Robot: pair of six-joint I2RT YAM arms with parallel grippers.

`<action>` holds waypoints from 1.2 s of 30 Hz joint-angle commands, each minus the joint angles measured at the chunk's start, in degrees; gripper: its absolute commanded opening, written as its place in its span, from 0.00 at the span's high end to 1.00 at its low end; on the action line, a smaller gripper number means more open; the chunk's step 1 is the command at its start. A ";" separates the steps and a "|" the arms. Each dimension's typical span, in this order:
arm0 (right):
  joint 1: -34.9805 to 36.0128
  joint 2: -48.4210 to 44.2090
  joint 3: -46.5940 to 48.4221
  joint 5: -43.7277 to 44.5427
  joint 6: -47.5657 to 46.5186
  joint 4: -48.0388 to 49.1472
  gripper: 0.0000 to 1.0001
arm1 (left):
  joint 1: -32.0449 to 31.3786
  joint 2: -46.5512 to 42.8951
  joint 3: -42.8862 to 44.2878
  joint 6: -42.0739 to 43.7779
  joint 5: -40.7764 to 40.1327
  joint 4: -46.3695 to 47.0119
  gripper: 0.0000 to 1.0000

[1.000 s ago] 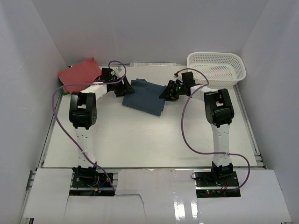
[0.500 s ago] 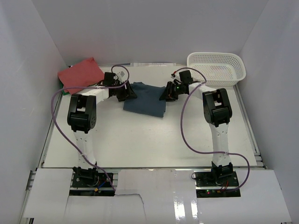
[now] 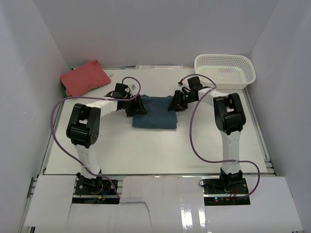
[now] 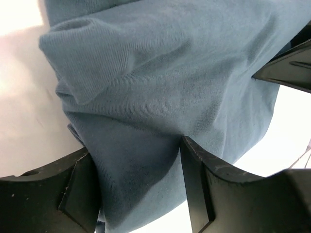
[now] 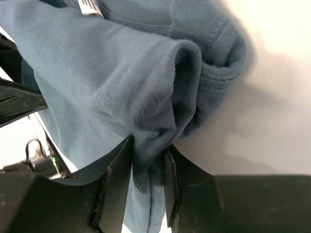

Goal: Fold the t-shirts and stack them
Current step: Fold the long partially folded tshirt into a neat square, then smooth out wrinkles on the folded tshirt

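Past the bare near tabletop [image 3: 146, 150], the blue t-shirt [image 3: 156, 119] lies in the middle as a folded rectangle. My left hand [image 4: 136, 145] stands wide, a thick bunch of the shirt's left edge filling the gap. My right hand [image 5: 148, 148] is narrow, pinching a fold at the right edge, near the white neck label [image 5: 88, 6]. I judge the folding still under way. Next, both hands must move level and together, drawing it a little toward the near edge. The white basket [image 3: 226, 70] sits far right. The blue one rests on the tabletop, and its lower layers are hidden.
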 commanded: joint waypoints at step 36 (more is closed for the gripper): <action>3.82 -34.37 -30.08 15.16 -8.75 -14.33 0.32 | -6.77 -37.75 -12.42 -7.78 -17.02 -19.21 0.24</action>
